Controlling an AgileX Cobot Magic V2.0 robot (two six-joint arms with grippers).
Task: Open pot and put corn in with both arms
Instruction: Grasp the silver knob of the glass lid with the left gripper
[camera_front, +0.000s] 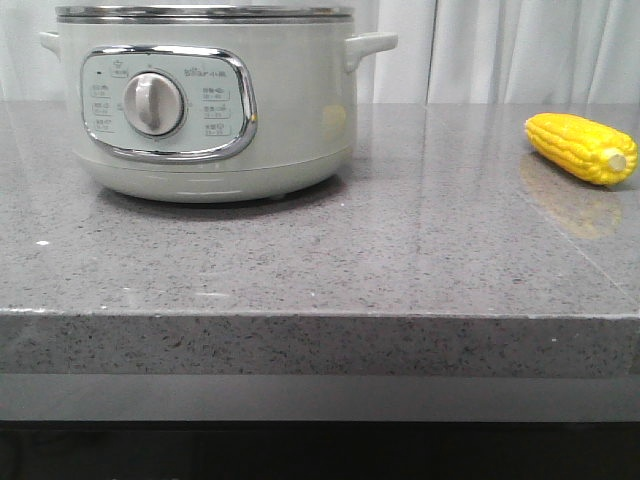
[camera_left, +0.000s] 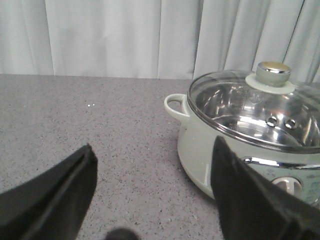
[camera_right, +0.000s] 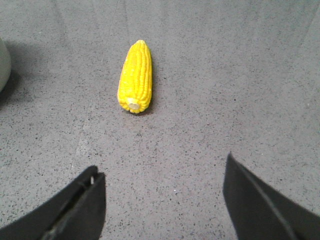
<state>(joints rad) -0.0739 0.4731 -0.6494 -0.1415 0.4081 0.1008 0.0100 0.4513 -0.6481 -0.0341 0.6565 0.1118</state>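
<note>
Corn (camera_front: 582, 147) lies near the counter's (camera_front: 320, 270) right edge, the pot (camera_front: 205, 100) sits lidded at back left, and both end effectors, left (camera_left: 152, 192) and right (camera_right: 162, 200), gape wide holding nothing, so lifting the lid probably comes first.

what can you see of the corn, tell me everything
The corn is one bright yellow cob with neat kernel rows, glossy like plastic, tapered at one end with a pale stub at the other. It lies flat on the grey speckled counter, well apart from the pot, stub facing the open right gripper. Nothing else touches it.
</note>
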